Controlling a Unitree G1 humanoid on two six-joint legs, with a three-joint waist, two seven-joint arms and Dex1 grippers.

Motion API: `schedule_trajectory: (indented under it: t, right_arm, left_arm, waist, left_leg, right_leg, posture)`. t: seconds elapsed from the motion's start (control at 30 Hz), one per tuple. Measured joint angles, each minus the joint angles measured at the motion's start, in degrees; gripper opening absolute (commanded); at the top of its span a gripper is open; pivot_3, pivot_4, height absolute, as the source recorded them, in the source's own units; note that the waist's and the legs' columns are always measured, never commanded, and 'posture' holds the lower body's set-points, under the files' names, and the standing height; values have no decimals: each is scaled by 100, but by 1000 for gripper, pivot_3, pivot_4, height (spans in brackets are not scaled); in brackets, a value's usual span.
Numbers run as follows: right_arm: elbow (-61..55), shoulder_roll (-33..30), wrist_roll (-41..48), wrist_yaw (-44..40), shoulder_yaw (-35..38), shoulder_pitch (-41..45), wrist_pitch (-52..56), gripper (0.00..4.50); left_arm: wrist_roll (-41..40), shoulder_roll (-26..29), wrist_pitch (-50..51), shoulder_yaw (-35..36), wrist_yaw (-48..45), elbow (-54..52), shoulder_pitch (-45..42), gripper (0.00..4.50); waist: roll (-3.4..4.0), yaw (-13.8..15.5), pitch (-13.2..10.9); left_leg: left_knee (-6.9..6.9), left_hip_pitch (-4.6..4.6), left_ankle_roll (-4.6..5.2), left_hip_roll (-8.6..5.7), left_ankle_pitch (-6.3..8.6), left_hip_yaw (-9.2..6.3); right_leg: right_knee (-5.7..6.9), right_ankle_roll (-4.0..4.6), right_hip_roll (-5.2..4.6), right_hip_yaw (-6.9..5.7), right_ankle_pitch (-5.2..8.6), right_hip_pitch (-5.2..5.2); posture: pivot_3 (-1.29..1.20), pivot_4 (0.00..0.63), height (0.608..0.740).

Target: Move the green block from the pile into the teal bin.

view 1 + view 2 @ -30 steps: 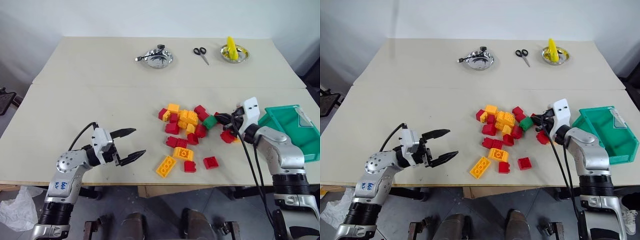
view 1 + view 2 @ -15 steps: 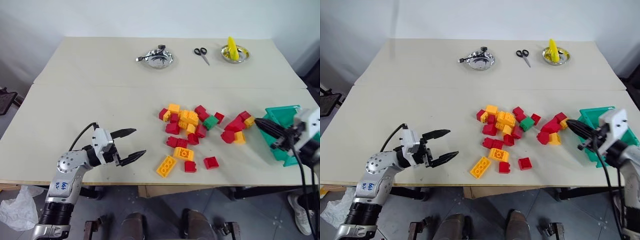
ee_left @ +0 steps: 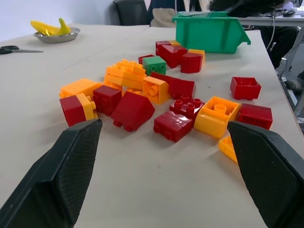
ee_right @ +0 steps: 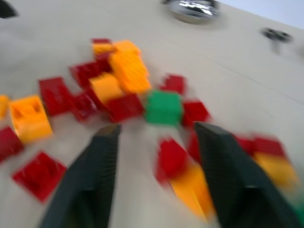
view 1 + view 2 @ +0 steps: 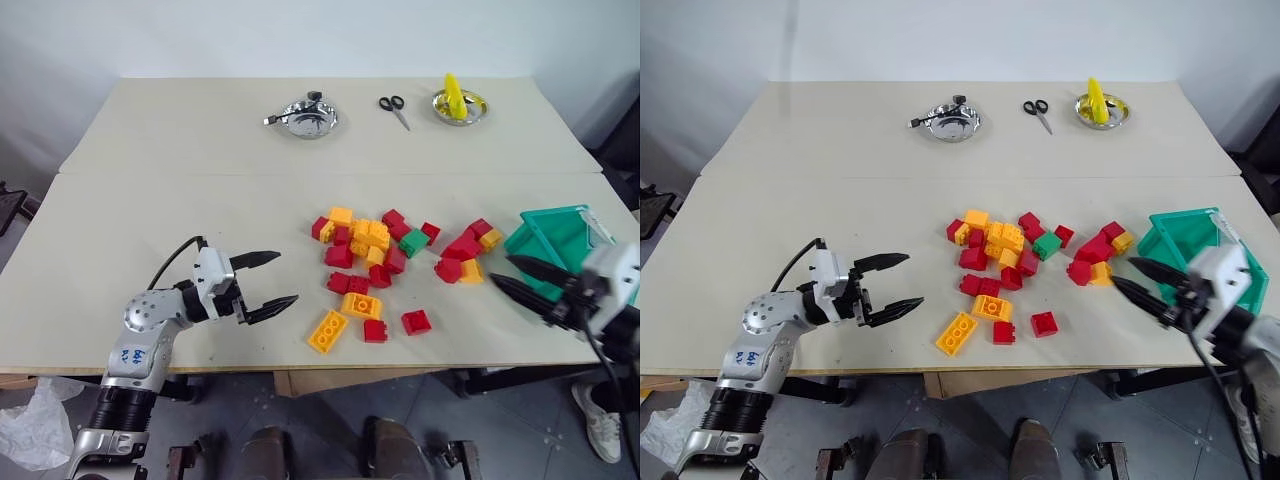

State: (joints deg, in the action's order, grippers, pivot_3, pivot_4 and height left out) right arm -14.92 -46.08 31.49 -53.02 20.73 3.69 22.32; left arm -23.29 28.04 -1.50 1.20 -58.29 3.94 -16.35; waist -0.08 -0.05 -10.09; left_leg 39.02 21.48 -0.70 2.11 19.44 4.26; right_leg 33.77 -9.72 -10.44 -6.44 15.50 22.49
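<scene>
Right hand (image 5: 520, 278) has pulled back out of the pile (image 5: 375, 262) toward the near right edge of the worktop (image 5: 200, 200), and its fingers are now spread apart, empty. A second ago it was clenched in among the bricks. Green block (image 5: 414, 243) is still on the worktop at the right side of the main cluster, touching red bricks, not lifted. A few red and orange bricks now sit scattered right, near the teal bin (image 5: 560, 240). Left hand (image 5: 268, 285) hangs released, near left, uninvolved. Looks like a missed grasp; needs a retry.
</scene>
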Motion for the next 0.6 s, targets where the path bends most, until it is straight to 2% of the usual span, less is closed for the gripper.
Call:
schedule_trajectory:
  t: [0.07,0.1,0.33,0.47,0.6]
  right_arm:
    - [26,-177,-117,7,-461,473,314,4287]
    - [111,-254,-175,-23,-708,726,431,4450]
    - [1763,-76,-1078,-51,-2168,2783,890,4450]
    - [2636,356,-1505,-33,-2661,3238,725,4450]
    - [3583,534,-1934,-82,-2889,3845,467,4450]
  left_arm:
    - [31,-16,-4,-5,2,106,-24,4500]
    - [44,-19,-11,-1,6,120,-21,4500]
    - [106,-90,-58,19,143,99,19,4500]
    - [114,-111,-78,21,229,66,103,4500]
    - [117,-155,-104,31,336,-47,196,4500]
  waist:
    - [0,20,0]
    - [-2,28,-1]
    - [-2,-6,-1]
    - [-2,-7,-1]
    - [-2,-9,-1]
  left_leg:
    - [2,5,1,-1,0,-2]
    - [3,6,1,-1,0,-4]
    - [2,11,0,-1,0,-3]
    - [1,16,1,-2,0,-2]
    - [5,15,1,-1,0,-3]
  right_leg:
    - [-2,0,-1,-3,0,0]
    - [-3,0,-1,-5,0,0]
    - [-4,0,0,-7,0,6]
    - [-7,-1,-1,-9,0,6]
    - [-4,-1,-1,-11,-1,5]
  posture:
    - [0,150,740]
    - [0,150,740]
    - [0,150,740]
    - [0,150,740]
    - [0,150,740]
